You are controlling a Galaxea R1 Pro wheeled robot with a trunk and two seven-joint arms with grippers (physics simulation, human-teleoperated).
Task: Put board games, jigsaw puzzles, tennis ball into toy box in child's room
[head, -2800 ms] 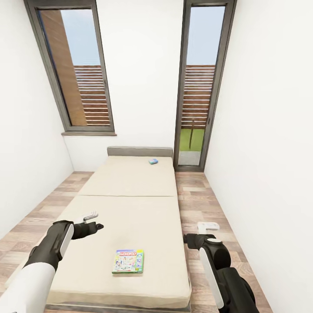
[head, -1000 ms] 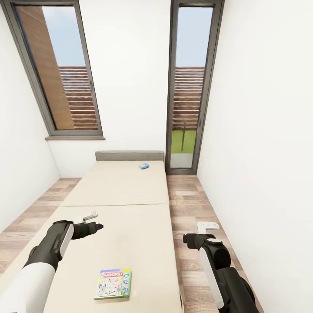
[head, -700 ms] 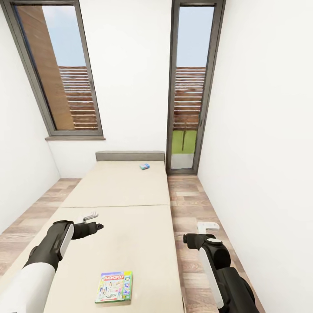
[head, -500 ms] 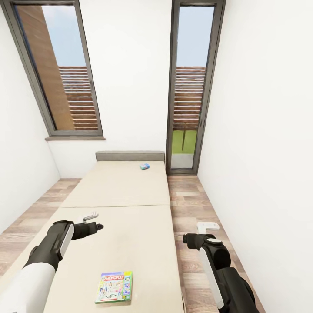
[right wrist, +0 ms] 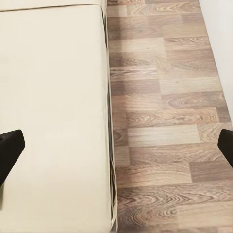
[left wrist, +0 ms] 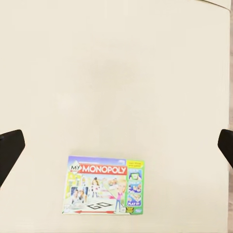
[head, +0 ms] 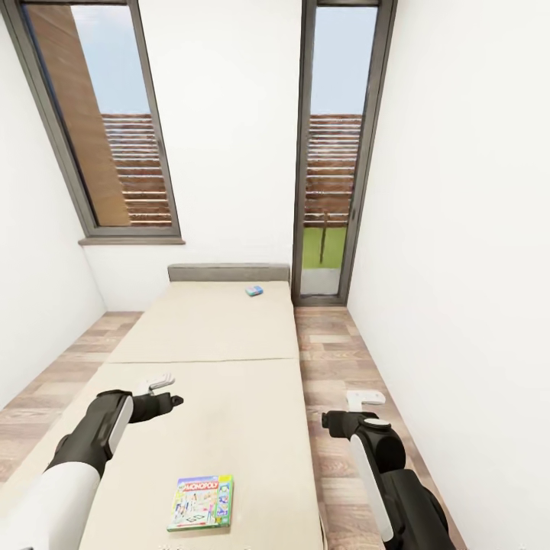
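Monopoly box [head: 201, 503] lies flat on the bed [head: 229, 359], nearer the robot than the left end effector [head: 162, 389] (fingers spread, empty), clearly closer to it than to the equally open right end effector [head: 359, 403].

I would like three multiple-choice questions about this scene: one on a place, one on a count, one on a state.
1. Where does the Monopoly box lie?
A. on the floor
B. on the bed, near its foot
C. on the window sill

2. How many board games lie on the bed?
A. one
B. two
C. four

3. In what state is the left hand?
A. open, holding nothing
B. shut on a box
C. shut on a ball

Answers: 1 B, it rests flat on the mattress. 2 B, a small blue box lies near the headboard too. 3 A, the fingertips stand wide apart above the box.
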